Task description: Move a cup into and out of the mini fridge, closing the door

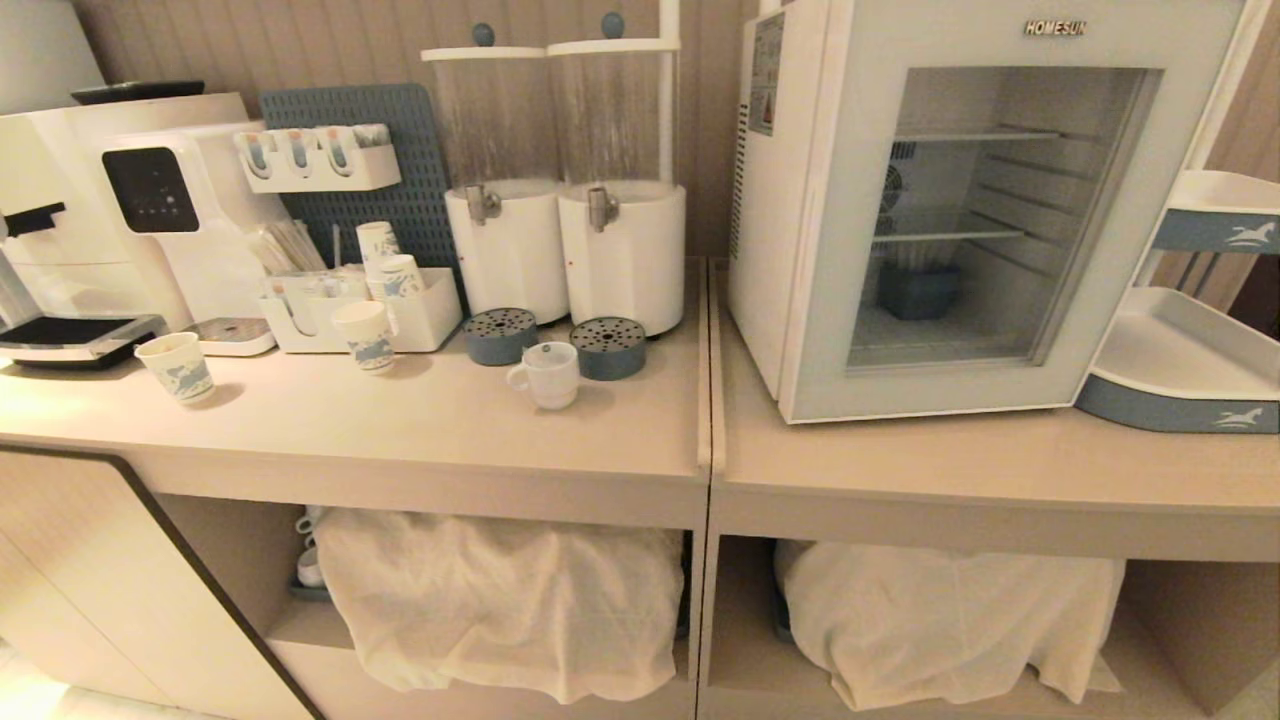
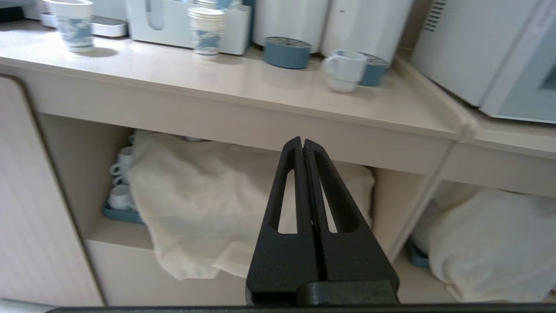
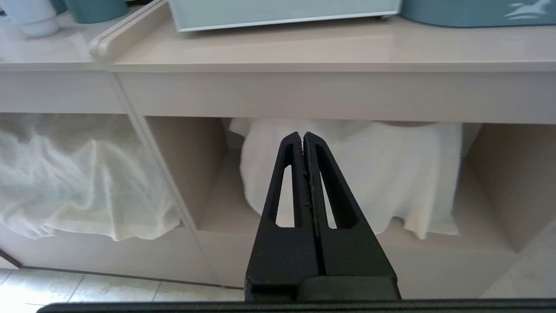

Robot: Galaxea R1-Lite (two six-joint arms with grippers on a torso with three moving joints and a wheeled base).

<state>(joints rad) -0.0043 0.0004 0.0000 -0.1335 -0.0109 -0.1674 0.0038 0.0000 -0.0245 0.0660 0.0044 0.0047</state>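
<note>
The little white cup (image 1: 548, 374) stands on the counter (image 1: 420, 420), just in front of two round blue drip trays (image 1: 500, 335) under the tall drink dispensers (image 1: 565, 180). Its handle points to the left. The mini fridge (image 1: 960, 200) sits on the counter to the right, well apart from the cup. Its glass door (image 1: 985, 215) is shut.

The left gripper (image 2: 302, 143) hangs low in front of the counter, below the cup. Its two black fingers are pressed together and hold nothing. The right gripper (image 3: 302, 138) hangs low below the fridge, fingers pressed together too, with nothing in them. White cloths (image 1: 500, 600) cover the shelves underneath.
</note>
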